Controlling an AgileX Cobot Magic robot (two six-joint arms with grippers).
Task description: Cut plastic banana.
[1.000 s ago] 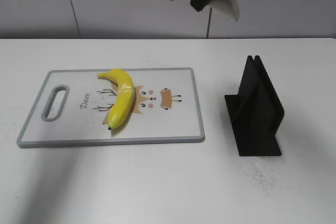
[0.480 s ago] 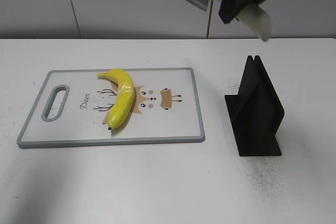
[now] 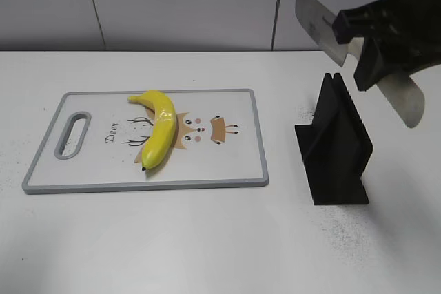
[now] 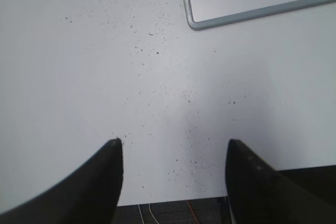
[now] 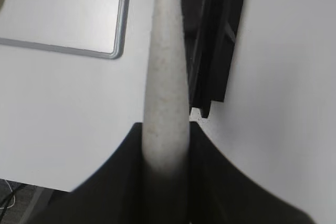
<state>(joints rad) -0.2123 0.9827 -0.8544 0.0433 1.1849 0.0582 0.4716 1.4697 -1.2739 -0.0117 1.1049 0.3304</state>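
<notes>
Your right gripper is clamping a white-handled knife above the black slotted holder. Your left gripper is hanging open. Left of the holder, the glossy yellow plastic banana is lying on the grey-rimmed cutting board.

On your white bench a grey-rimmed cutting board lies left of centre, its slot handle at the left end and a cartoon deer print with the word "Deer" on its face. To the right of the board, well apart from it, you have a black slotted knife stand standing upright, with fine dark specks scattered on the bench around its base. A light-handled cleaver-style knife is up in the air above the stand at the far right.
</notes>
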